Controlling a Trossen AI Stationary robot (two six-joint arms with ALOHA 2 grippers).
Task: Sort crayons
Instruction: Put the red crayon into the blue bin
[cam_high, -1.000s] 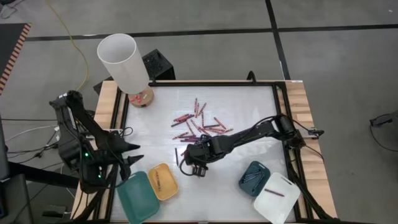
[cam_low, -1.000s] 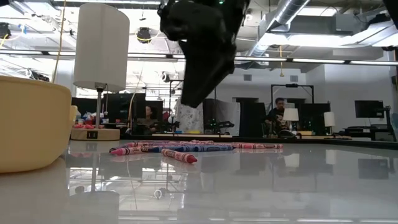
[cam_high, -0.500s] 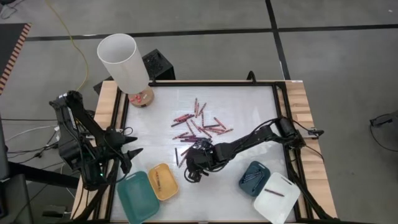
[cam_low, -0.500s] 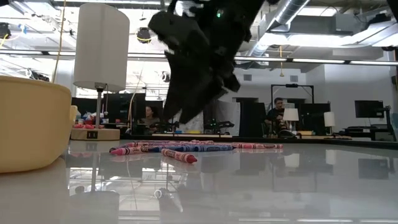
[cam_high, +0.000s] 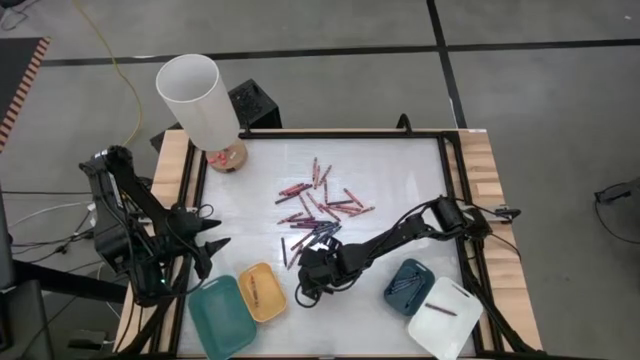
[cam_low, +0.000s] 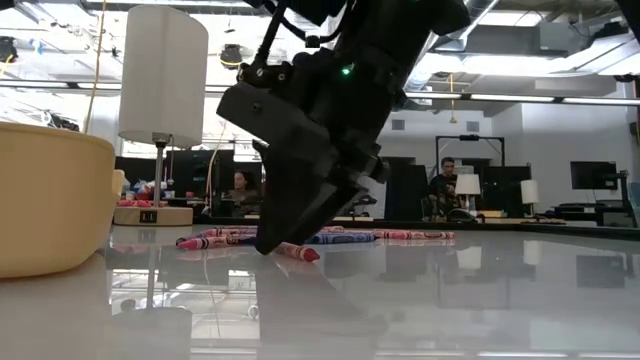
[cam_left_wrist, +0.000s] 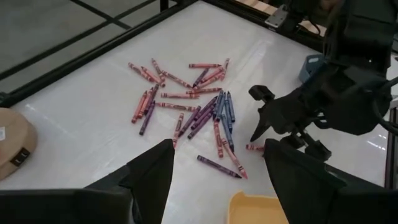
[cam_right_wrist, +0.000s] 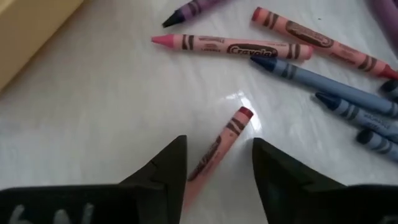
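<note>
A loose pile of red, pink, purple and blue crayons (cam_high: 320, 205) lies flat on the white table; it also shows in the left wrist view (cam_left_wrist: 193, 106). One red crayon (cam_right_wrist: 217, 146) lies apart on the near side of the pile. My right gripper (cam_right_wrist: 214, 168) is open, low over the table (cam_low: 275, 240), with one finger on either side of this crayon and not touching it. My left gripper (cam_high: 212, 248) is open and empty at the table's left edge.
A teal tray (cam_high: 222, 315) and a yellow tray (cam_high: 262, 292) sit at the near left. A dark-blue tray (cam_high: 408, 284) and a white tray (cam_high: 444, 318), each with crayons in it, sit at the near right. A white lamp (cam_high: 195, 100) stands at the far left corner.
My right gripper has gone toward the table's near edge and down, from well above the table to just over it, and now straddles the lone red crayon. The crayons have stayed where they were.
</note>
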